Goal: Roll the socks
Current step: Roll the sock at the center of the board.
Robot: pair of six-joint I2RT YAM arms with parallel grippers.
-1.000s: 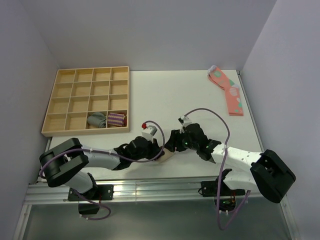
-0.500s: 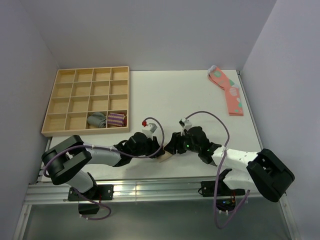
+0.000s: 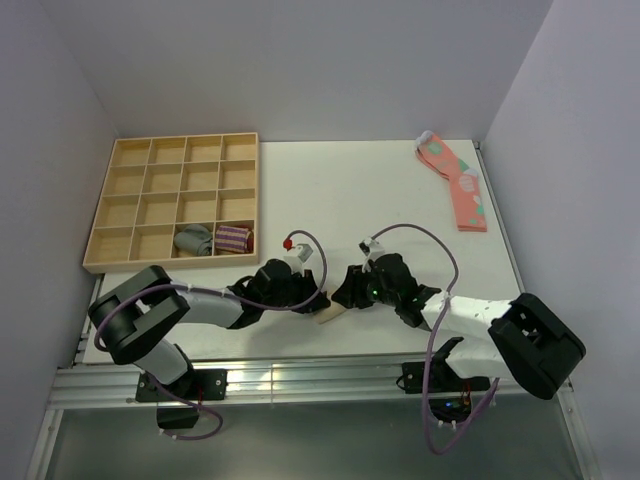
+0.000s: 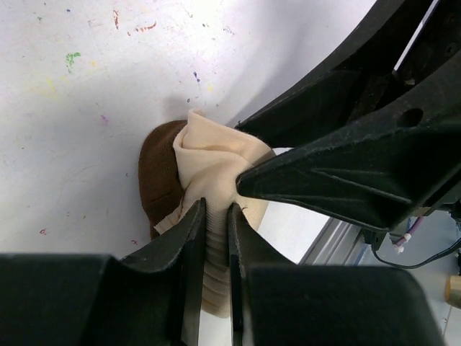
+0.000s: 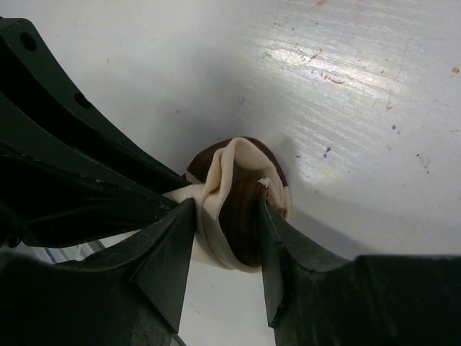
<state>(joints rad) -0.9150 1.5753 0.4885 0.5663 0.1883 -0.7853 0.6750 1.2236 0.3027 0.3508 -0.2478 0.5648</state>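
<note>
The left pincer (image 3: 315,300) has crept a little away from the arm bases, while the right pincer (image 3: 342,300) has slid toward them and closer to the left one. Less of the socks (image 3: 329,317) now shows below the two pincers.

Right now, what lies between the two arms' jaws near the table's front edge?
The beige socks, bunched into a lump with a dark brown band. Both wrist views show it; the left jaws pinch a cream fold.
</note>
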